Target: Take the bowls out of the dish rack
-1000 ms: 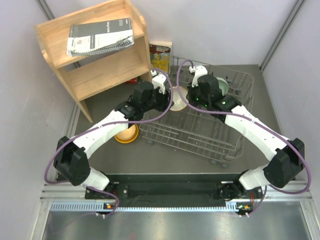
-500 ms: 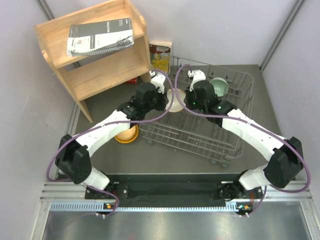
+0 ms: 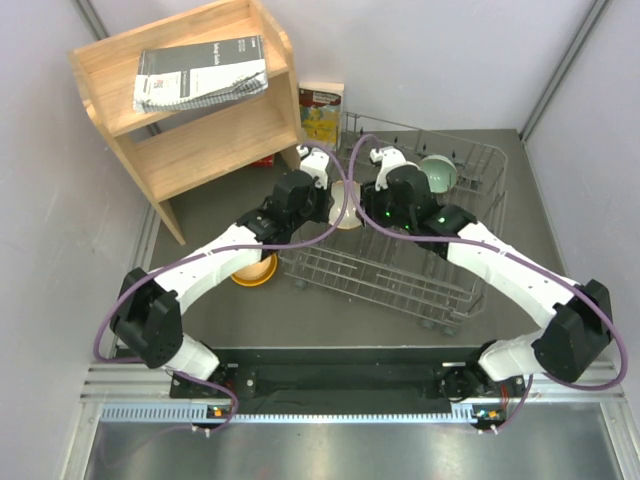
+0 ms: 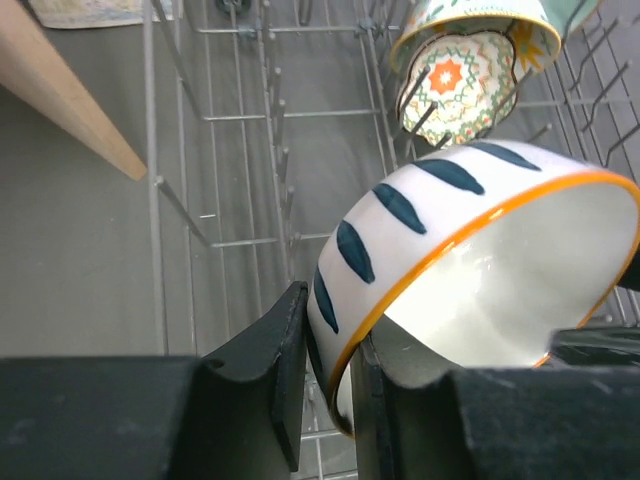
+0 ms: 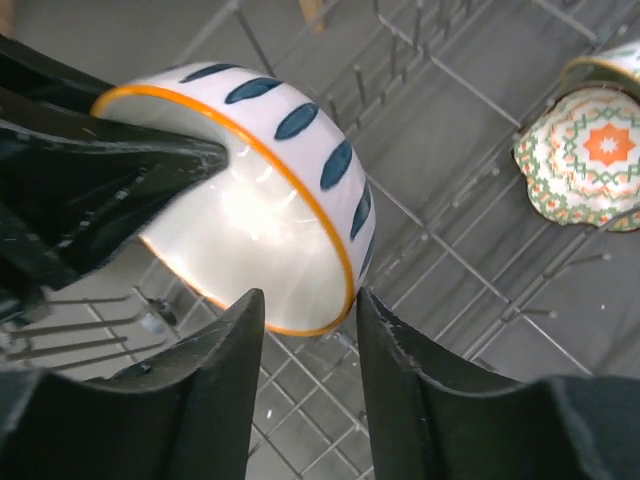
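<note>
White with dark stripes and an orange rim, the bowl (image 4: pixel 450 250) hangs over the wires of the dish rack (image 4: pixel 282 150), toward its back left. Your left gripper (image 4: pixel 328 340) is clamped on one rim. Your right gripper (image 5: pixel 310 300) straddles the opposite rim, its fingers apart and not squeezing.

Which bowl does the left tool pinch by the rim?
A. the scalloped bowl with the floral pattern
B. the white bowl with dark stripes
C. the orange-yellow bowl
B: in the left wrist view, the left tool clamps the orange-edged rim of the white bowl with dark stripes.
</note>
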`<control>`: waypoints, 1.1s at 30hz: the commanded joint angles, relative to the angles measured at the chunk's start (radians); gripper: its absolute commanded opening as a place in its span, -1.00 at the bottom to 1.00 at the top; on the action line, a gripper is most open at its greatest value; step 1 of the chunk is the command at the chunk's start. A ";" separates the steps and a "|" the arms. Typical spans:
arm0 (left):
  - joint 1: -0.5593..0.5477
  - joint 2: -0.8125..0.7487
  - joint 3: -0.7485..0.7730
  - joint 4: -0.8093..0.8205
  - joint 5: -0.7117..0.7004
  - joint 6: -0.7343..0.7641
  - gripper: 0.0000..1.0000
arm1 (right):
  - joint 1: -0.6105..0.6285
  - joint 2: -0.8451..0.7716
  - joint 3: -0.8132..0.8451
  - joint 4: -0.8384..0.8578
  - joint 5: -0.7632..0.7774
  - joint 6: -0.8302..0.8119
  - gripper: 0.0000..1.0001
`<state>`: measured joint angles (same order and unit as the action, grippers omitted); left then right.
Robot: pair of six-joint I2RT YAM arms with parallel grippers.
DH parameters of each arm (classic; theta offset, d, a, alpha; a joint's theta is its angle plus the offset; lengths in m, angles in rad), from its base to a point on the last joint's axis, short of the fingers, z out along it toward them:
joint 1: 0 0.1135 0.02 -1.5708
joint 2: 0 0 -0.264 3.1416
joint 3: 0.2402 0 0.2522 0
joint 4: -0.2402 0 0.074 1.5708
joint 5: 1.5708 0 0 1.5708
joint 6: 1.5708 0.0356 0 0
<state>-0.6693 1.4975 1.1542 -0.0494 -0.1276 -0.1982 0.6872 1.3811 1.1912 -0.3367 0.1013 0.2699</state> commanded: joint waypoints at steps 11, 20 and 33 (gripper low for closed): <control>0.141 -0.419 -0.188 0.197 -0.244 -0.098 -1.00 | -0.047 -0.275 -0.062 0.093 0.121 -0.040 0.06; 0.192 -0.432 -0.056 -0.033 -0.363 -0.075 -1.00 | -0.084 -0.238 -0.070 0.065 0.136 -0.035 0.05; 0.201 -0.456 -0.158 -0.351 -0.428 -0.211 -1.00 | -0.136 -0.263 -0.107 0.061 0.193 -0.067 0.05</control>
<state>-0.4736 1.0969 1.0500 -0.3687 -0.5045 -0.3351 0.5735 1.1473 1.0981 -0.2859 0.2718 0.2203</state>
